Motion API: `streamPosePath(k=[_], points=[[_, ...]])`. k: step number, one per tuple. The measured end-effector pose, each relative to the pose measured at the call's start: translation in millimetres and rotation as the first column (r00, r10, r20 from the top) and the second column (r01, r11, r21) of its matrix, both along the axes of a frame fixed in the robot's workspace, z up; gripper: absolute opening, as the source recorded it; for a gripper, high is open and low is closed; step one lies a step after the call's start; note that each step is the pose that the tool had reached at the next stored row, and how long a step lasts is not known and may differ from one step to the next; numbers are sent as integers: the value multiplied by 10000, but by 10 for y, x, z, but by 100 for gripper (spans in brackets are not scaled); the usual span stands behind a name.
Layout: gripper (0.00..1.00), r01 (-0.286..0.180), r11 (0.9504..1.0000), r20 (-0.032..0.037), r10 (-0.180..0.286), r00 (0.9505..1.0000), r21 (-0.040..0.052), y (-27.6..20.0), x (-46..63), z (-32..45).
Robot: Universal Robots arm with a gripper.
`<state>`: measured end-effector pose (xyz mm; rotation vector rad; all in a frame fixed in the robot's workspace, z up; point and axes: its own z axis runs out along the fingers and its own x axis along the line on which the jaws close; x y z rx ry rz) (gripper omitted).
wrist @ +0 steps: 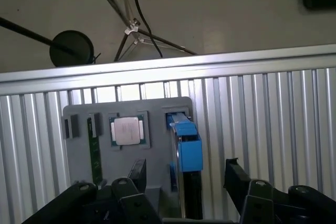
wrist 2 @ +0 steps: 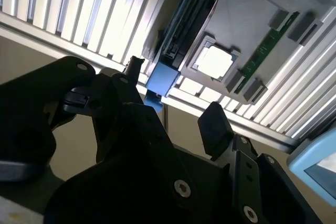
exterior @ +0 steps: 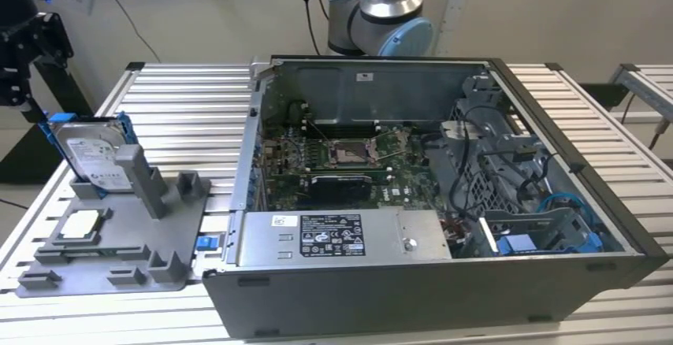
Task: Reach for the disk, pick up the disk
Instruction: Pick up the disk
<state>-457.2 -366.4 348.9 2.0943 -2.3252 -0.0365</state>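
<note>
Gripper fingers spread, empty, framing the disk edge-on in the first wrist view; exterior view shows its labelled face upright.

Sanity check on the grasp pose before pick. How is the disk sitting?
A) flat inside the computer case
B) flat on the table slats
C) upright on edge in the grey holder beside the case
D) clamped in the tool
C: in the exterior view the disk stands on edge in the grey holder, on the exterior view's left of the open computer case. In the first wrist view the tool is open and clear of it.
</note>
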Motion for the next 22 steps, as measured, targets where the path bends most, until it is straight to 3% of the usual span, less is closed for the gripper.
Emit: streamPosePath(k=[10, 22], points=[[100, -1, 10000, 1, 1, 10000, 1, 1, 0, -29], [100, 0, 10000, 0, 0, 10000, 5, 6, 0, -121]])
